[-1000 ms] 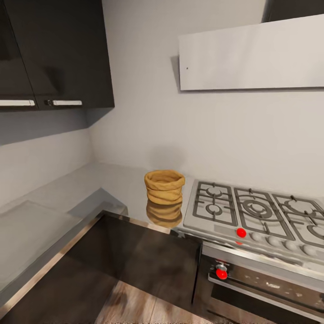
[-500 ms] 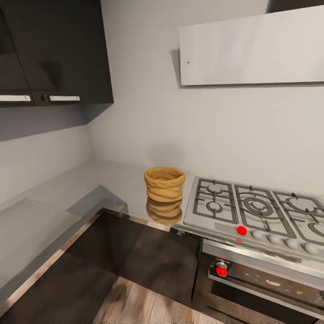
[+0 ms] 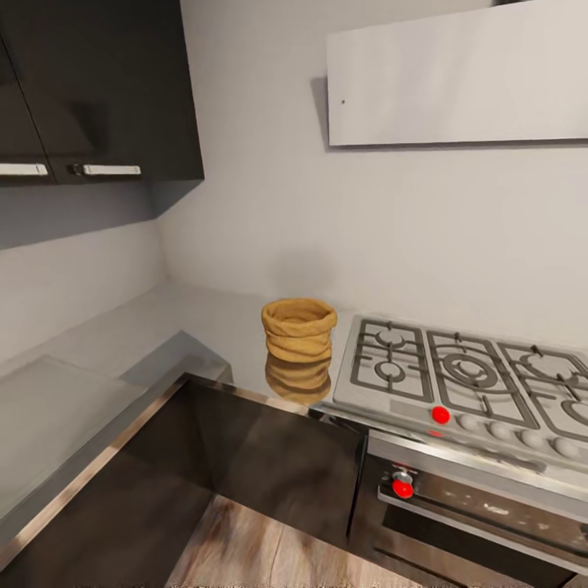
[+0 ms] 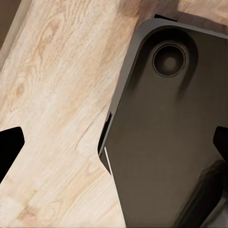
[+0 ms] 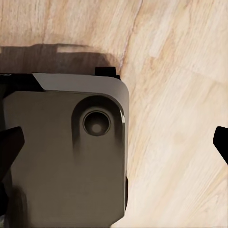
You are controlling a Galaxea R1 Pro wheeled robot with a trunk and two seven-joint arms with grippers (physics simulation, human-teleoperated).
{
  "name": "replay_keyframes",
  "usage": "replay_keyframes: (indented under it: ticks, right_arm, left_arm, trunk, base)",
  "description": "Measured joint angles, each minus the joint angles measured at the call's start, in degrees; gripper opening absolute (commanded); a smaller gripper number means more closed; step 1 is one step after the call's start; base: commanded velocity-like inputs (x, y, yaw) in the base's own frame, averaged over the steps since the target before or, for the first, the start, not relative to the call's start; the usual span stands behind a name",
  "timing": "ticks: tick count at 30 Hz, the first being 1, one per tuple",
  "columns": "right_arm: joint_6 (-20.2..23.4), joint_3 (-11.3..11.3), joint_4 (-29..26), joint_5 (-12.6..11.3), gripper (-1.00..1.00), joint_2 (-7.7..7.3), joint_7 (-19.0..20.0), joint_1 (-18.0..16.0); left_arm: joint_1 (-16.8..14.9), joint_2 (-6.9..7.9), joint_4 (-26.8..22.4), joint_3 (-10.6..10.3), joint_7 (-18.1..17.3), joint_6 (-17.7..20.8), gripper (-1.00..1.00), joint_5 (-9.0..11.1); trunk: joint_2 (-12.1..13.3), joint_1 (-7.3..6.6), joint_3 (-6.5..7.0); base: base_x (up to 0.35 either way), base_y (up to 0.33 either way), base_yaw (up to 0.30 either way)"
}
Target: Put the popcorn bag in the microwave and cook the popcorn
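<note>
The popcorn bag, a squat tan-yellow sack with rolled folds and an open round mouth, stands upright on the grey countertop, just left of the gas hob. Its reflection shows on the worktop in front of it. The microwave and the popcorn are out of view. In the left wrist view my left gripper is open, its dark fingertips far apart over the wooden floor and my dark base. My right gripper is open too, above the floor and base, with nothing between its fingers.
A steel gas hob with one red knob sits right of the bag, over a built-in oven. Dark wall cabinets hang at the upper left and a pale range hood above the hob. The L-shaped worktop runs along the left.
The whole head picture has shifted slightly upward, so the camera has moved. The bag has stayed in place on the countertop.
</note>
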Motion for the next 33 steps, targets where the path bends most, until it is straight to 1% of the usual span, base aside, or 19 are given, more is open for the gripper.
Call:
replay_keyframes:
  ticks: [33]
  right_arm:
    - [0.0,0.0,0.0,0.0,1.00,-0.02,0.0,0.0]
  left_arm:
    - [0.0,-0.09,0.0,0.0,-0.1,0.1,1.00,-0.2]
  trunk:
    - [0.0,0.00,-3.01]
  base:
    - [0.000,0.000,0.000]
